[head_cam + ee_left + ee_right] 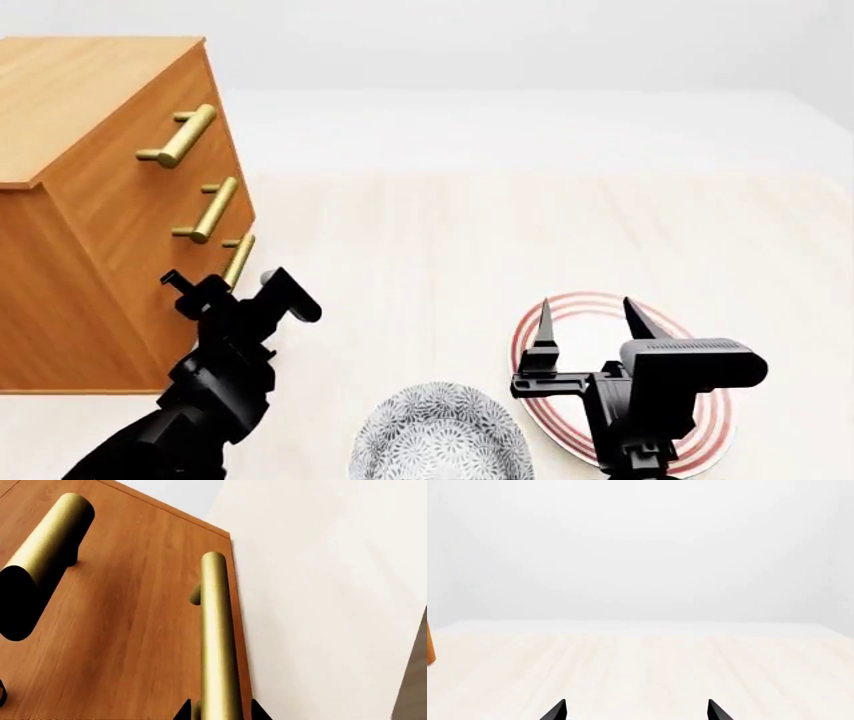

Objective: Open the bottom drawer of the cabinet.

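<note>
The orange-brown cabinet (94, 90) stands at the left in the head view, with three brass handles. The bottom drawer (158, 320) looks flush with the other two. Its brass handle (238, 262) is the lowest one. My left gripper (238, 285) is at that handle. In the left wrist view the handle (217, 630) runs between the two black fingertips of my left gripper (221, 712), with a thin gap on each side. The drawer front (133, 655) lies behind it. My right gripper (591, 320) (635, 712) is open and empty over the floor.
A red-ringed plate (707, 420) lies under my right gripper. A grey patterned bowl (441, 435) sits at the bottom centre. The middle drawer's handle (47, 550) shows beside the bottom one. Pale floor (534, 200) stretches ahead and to the right.
</note>
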Tool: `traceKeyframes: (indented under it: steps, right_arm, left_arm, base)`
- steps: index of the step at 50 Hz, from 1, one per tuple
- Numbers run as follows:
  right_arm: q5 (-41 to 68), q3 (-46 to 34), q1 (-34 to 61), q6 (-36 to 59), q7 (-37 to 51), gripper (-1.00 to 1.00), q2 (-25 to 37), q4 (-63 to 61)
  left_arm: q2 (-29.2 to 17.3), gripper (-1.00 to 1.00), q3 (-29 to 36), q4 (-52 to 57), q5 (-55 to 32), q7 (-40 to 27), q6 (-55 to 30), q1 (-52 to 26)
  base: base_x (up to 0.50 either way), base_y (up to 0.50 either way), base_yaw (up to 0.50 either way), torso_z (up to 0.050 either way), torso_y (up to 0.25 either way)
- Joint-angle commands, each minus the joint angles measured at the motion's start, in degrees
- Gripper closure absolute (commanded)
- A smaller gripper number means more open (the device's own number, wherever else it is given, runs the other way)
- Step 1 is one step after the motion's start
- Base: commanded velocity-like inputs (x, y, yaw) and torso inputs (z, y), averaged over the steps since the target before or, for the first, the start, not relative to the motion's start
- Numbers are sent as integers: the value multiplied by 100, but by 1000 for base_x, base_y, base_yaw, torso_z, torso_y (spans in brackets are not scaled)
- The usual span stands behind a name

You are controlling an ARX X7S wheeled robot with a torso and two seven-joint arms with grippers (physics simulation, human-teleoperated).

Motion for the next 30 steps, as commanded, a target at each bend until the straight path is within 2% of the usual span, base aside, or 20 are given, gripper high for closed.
traceKeyframes:
  steps: [1,30]
  right_arm:
    - [36,-14,-10,-22,20,-100,32,-2]
    - [124,0,-69,-213,79,-100,111,45]
  left_arm:
    - [16,100,-188,-60,-267,175,248,-111]
    - [518,100,266,-44,39,202,320,-126]
  base:
    - [12,0,0,0,0]
    - [7,0,-4,-1,0]
